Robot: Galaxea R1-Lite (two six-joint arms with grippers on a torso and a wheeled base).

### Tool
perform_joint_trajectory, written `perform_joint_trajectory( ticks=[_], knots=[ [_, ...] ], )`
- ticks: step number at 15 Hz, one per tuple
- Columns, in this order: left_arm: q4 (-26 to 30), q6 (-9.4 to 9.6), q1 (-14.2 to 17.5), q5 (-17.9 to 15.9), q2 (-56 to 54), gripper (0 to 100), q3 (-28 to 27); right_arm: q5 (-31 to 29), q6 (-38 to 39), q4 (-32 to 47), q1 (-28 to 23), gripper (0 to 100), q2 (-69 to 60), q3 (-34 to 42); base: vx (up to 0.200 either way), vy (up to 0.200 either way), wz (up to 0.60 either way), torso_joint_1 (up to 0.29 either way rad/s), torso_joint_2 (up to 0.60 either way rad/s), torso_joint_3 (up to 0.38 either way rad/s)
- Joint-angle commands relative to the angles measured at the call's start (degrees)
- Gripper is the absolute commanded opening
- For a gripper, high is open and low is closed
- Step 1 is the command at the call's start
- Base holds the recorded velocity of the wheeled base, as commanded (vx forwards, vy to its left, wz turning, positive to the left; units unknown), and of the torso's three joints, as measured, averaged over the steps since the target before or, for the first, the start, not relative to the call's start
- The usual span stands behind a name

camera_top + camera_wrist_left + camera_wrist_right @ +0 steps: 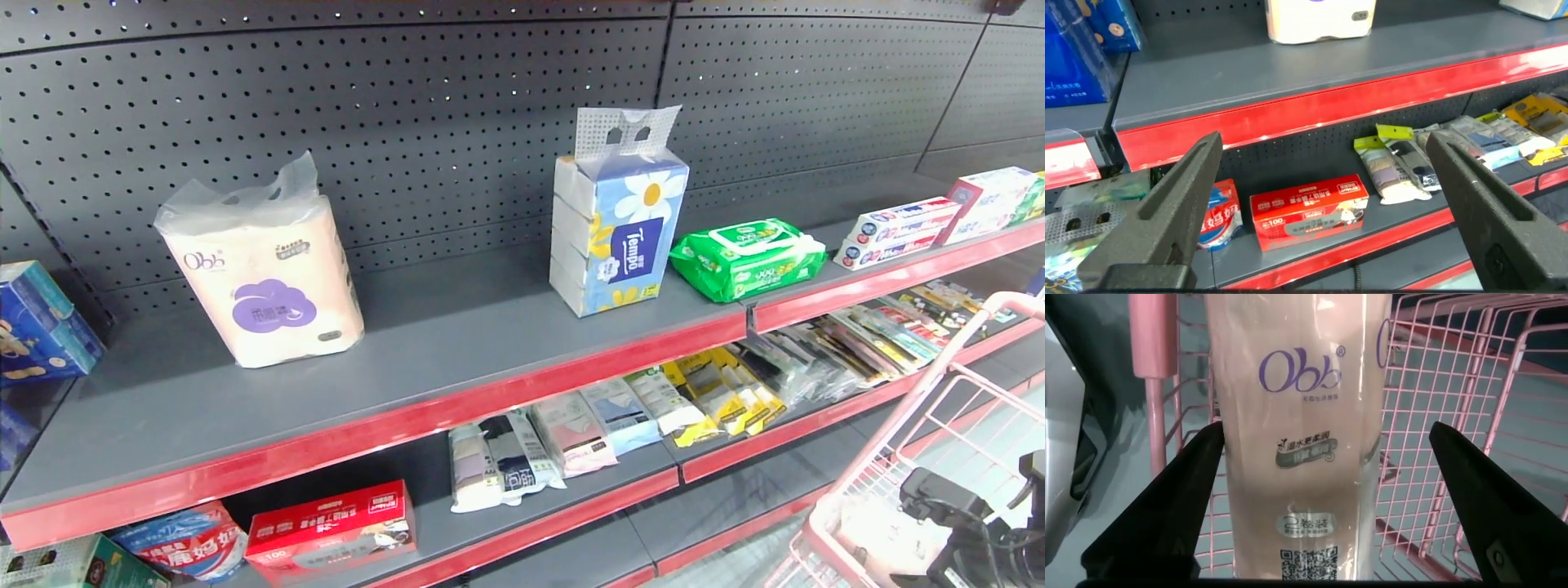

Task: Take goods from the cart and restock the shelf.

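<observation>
Presently, the right gripper (1327, 429) stands open, its fingers spread to either side of a pale paper pack (1298, 457) upright inside the pink cart (1454, 384). One finger is just beside the pack and the other is apart from it. In the head view the cart sits at 4 o'clock. The left gripper (1324, 140) is also open and holds nothing, facing a red box (1308, 211) on the lower tier. On the shelf (457, 351), a white roll pack (261, 269) stands at 9 o'clock of a blue flowered tissue pack (616, 229), with green wipes (747, 257) at its 3 o'clock.
</observation>
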Motion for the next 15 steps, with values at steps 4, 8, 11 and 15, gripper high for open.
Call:
perform_joint_trajectory(
  ticks=[4,8,11,15],
  knots=[
    [0.0,-0.01,0.0,0.0,0.1,100,0.0,0.2,-0.1,0.0,-0.3,100,4.9,-2.2,0.0,0.0,0.0,0.0,0.0,0.0],
    [0.0,-0.01,0.0,0.0,0.1,100,0.0,0.0,-0.3,0.0,-0.5,100,7.6,-4.9,0.0,0.0,0.0,0.0,0.0,0.0],
    [0.0,-0.01,0.0,0.0,0.0,100,0.0,0.1,-0.5,0.1,-0.6,100,7.9,-5.4,0.0,0.0,0.0,0.0,0.0,0.0],
    [0.0,-0.01,0.0,0.1,0.1,100,0.0,0.1,-1.1,0.0,-0.6,100,8.1,-6.6,0.0,0.0,0.0,0.0,0.0,0.0]
  ],
)
